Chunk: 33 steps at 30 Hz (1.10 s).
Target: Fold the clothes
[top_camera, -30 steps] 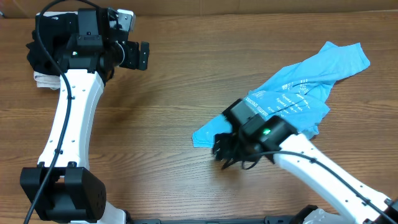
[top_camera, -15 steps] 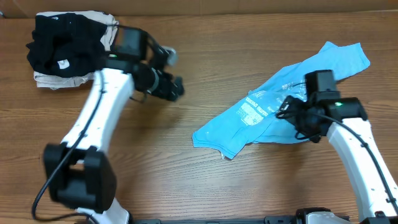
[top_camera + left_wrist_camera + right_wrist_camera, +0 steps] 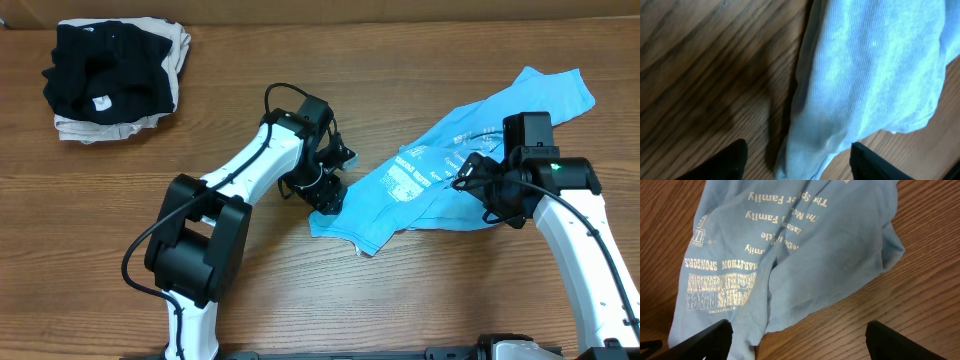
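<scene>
Left gripper (image 3: 800,160): jaws spread astride T-shirt (image 3: 420,175) corner | Right gripper (image 3: 800,342): spread, empty, over T-shirt's middle | Risk: closing may pinch both layers, dragging it bunched.

T-shirt (image 3: 430,175) right, garment pile (image 3: 110,75) far left (stacked)

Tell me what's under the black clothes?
A beige folded garment peeks out beneath the black garment. Most of it is covered, so I can't see more.
</scene>
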{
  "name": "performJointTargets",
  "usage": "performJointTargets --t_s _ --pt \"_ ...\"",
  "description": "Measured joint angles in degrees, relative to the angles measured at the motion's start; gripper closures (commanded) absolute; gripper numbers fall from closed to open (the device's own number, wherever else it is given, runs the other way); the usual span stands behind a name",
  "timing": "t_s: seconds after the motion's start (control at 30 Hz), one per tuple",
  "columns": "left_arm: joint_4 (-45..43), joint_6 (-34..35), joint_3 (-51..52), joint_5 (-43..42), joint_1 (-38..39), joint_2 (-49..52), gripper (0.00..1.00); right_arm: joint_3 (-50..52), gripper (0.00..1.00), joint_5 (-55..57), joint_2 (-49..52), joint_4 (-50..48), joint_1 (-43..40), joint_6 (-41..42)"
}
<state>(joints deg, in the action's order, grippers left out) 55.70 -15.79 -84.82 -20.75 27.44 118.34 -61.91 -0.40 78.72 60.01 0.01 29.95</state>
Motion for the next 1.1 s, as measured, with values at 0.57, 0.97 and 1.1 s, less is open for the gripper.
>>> performJointTargets --t_s 0.57,0.97,1.1 --pt "-1.05 -0.87 0.0 7.43 6.71 1.46 0.96 0.0 0.11 1.33 -0.02 0.0 0.02 -0.2" --pt "0.33 9.38 -7.45 32.39 0.55 2.01 0.96 0.0 0.11 1.33 -0.02 0.11 0.02 -0.2" --pt "-4.5 10.21 -15.69 38.93 -5.2 2.03 0.73 0.0 0.11 1.33 -0.02 0.13 0.02 -0.2"
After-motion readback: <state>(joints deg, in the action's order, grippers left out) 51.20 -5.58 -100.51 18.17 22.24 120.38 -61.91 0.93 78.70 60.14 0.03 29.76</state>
